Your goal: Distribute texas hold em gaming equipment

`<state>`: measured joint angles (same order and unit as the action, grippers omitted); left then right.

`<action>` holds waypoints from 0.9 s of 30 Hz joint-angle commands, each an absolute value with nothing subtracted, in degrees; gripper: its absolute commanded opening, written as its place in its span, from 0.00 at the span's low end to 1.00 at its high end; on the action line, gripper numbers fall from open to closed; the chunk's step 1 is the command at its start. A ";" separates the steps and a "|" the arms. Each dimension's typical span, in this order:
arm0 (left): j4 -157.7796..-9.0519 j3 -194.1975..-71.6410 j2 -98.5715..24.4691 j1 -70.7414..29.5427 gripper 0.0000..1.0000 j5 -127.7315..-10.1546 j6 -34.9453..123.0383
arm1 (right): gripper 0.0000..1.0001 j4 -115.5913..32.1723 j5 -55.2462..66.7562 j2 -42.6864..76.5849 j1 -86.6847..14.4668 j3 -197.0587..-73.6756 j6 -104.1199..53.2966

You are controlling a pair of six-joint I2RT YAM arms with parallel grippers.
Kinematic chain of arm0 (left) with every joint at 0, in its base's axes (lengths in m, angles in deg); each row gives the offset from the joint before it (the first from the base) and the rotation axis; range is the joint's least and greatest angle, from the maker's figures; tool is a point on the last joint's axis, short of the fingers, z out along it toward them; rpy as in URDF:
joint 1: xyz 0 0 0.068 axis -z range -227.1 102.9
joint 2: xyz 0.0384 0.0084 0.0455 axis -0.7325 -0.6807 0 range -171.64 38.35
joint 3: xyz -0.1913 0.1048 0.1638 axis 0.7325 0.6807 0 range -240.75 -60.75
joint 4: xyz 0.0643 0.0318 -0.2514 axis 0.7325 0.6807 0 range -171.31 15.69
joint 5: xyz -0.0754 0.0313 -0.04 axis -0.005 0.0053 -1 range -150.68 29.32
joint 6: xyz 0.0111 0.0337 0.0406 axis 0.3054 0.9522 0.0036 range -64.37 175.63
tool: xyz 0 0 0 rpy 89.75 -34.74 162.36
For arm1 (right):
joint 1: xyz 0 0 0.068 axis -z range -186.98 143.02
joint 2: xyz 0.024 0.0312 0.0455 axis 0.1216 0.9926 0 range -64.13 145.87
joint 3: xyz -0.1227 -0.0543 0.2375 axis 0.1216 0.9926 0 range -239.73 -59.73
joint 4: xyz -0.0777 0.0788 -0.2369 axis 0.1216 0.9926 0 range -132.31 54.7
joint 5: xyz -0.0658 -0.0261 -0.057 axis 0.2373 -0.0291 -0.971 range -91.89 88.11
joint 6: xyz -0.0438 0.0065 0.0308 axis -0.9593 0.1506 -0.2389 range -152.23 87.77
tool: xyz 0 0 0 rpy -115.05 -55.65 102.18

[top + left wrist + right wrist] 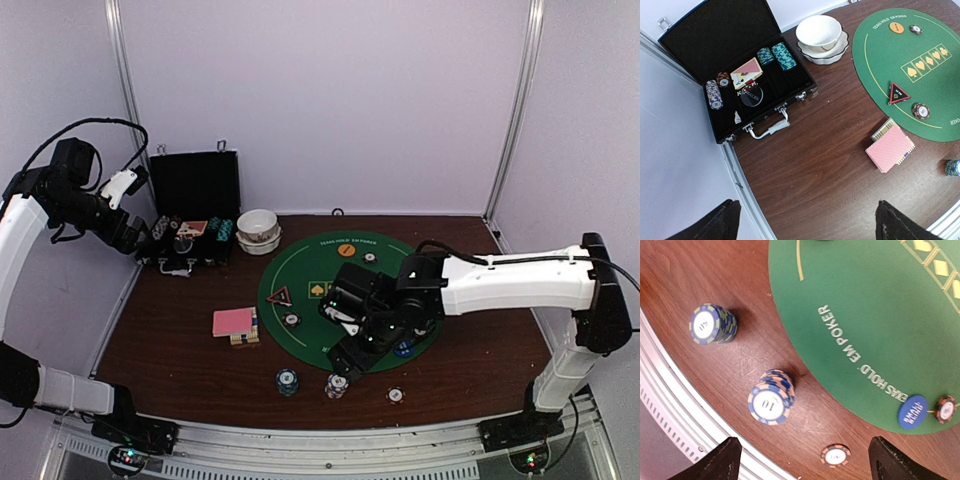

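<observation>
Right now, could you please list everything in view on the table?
Green felt mat: one, green, centre.
Black case: one, open, far left.
Cased chips: several stacks, teal and blue, in case.
White bowls: stacked, right of case.
Pink-backed cards: one stack, left of mat.
Chip stacks: two, blue-green and blue-peach, near edge.
Single chips: four, striped, three on mat, one on wood.
Marker buttons: orange button, blue button, red triangle, on mat.
Left end effector: open, black, by case.
Right end effector: open, black, over stacks.
</observation>
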<state>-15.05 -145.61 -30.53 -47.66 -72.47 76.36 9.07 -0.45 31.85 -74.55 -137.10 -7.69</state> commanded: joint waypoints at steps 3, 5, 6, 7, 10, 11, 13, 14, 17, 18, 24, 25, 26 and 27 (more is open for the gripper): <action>-14.70 -146.98 -29.62 -48.07 0.97 -73.44 76.79 | 0.92 7.44 3.06 38.31 -75.83 -140.39 -9.20; -14.70 -146.88 -29.56 -48.07 0.97 -73.41 76.85 | 0.92 7.17 3.45 39.88 -75.97 -141.40 -9.73; -14.72 -146.88 -29.48 -48.07 0.98 -73.38 76.89 | 0.92 7.13 3.70 40.66 -76.01 -141.98 -10.07; -14.71 -146.88 -29.46 -48.07 0.98 -73.42 76.89 | 0.92 7.14 4.01 41.47 -76.00 -142.44 -10.38; -14.69 -147.05 -29.32 -48.07 0.97 -73.35 76.98 | 0.92 6.94 4.93 43.47 -76.06 -143.33 -11.10; -14.69 -147.13 -29.37 -48.07 0.98 -73.32 77.06 | 0.91 6.76 5.23 44.02 -76.04 -143.46 -11.29; -14.69 -147.15 -29.24 -48.07 0.98 -73.18 77.22 | 0.91 6.75 5.57 45.07 -76.08 -143.94 -11.64; -14.69 -147.15 -29.15 -48.07 0.97 -73.12 77.24 | 0.90 6.70 5.58 45.54 -76.11 -144.12 -11.78; -14.66 -147.15 -29.23 -48.07 0.97 -72.97 77.33 | 0.89 6.66 5.52 46.56 -76.08 -144.42 -12.09; -14.69 -147.21 -29.29 -48.07 0.97 -73.02 77.35 | 0.88 6.61 5.46 46.87 -76.11 -144.45 -12.16; -14.68 -147.23 -29.53 -48.07 0.98 -73.29 77.25 | 0.84 6.03 5.41 48.29 -75.99 -144.38 -12.18; -14.69 -147.23 -29.45 -48.07 0.98 -73.33 77.25 | 0.83 5.91 5.41 48.40 -75.98 -144.33 -12.13; -14.69 -147.23 -29.44 -48.07 0.98 -73.19 77.31 | 0.82 5.78 5.41 48.52 -76.00 -144.29 -12.10; -14.69 -147.23 -29.46 -48.07 0.98 -73.20 77.33 | 0.80 5.73 5.47 48.82 -76.03 -144.34 -12.10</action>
<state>-14.72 -145.63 -30.16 -47.66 -72.50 76.75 6.67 5.49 47.92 -75.75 -142.95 -11.54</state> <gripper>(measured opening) 0.976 0.823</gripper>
